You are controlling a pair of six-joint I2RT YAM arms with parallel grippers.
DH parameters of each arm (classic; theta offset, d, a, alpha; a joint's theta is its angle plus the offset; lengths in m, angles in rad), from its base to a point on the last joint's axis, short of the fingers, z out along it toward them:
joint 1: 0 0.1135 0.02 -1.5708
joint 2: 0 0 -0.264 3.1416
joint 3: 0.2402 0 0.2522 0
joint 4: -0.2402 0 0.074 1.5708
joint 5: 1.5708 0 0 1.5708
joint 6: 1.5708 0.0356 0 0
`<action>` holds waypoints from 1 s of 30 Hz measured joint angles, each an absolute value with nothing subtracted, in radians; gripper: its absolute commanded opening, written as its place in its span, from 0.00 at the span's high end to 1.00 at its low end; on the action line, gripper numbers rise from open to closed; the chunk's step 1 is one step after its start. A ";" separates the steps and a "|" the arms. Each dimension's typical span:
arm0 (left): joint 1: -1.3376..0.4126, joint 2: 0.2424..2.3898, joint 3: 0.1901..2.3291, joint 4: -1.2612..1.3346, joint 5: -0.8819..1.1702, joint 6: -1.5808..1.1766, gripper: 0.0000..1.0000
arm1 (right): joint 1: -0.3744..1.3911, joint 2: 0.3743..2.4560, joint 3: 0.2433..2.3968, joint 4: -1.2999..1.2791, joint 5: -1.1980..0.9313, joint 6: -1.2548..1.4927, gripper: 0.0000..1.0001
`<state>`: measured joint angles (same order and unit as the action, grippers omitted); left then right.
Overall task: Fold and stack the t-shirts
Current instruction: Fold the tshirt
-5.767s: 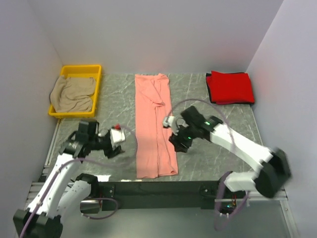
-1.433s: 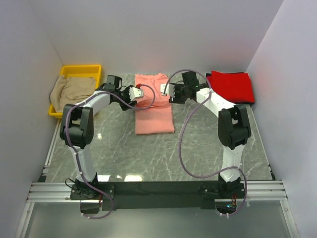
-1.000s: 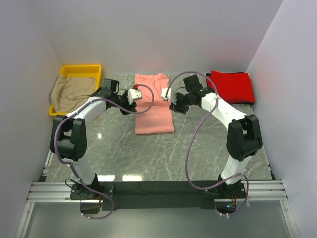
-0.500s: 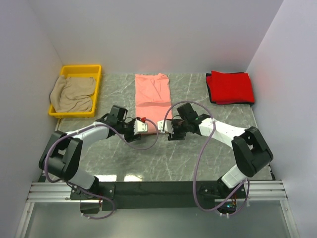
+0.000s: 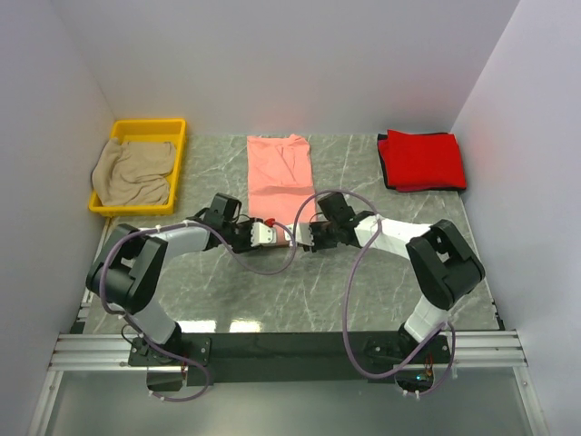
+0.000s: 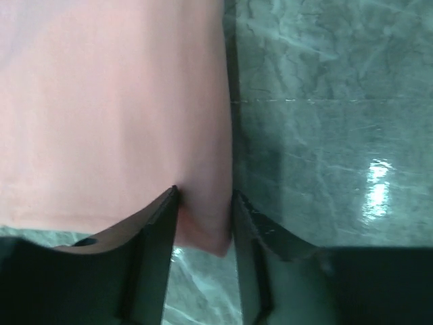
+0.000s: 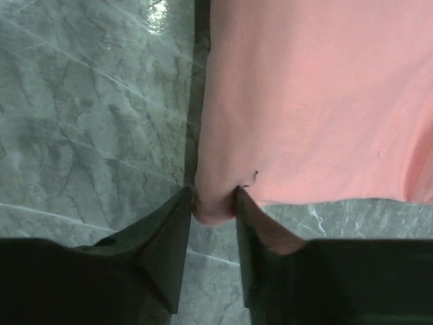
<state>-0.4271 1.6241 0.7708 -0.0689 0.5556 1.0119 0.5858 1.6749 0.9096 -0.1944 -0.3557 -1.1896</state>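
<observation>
In the top view, the salmon-pink t-shirt (image 5: pixel 281 177) is lying in the middle of the desk (image 5: pixel 272 291) as a narrow folded strip, flat and smooth. Its near edge is ending just where the two hands are meeting. The left hand (image 5: pixel 268 232) and the right hand (image 5: pixel 300 233) are standing low at the two near corners, close to each other. The bright red t-shirt (image 5: pixel 422 161) is lying folded at the far right. The beige-tan t-shirt (image 5: pixel 134 173) is lying crumpled in the yellow bin (image 5: pixel 150 125) at the far left.

In the left wrist view, the fingers (image 6: pixel 159 227) are closing on the near corner of the pink cloth, and a small tongue of it is showing between them. The cloth is looking thin and matte, without wrinkles.

In the right wrist view, the other near corner is sitting between the right fingers (image 7: pixel 169 230), so this hand is also closing on the shirt.

I judge the shirt to be light, soft and limp. It will probably sag between the two holds, and one layer may be slipping out, so the corners are the good places to hold it.
</observation>
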 measured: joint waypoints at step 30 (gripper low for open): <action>-0.478 0.889 0.704 -0.720 0.806 1.093 0.99 | 0.805 0.986 0.857 -0.624 -0.432 -1.004 1.00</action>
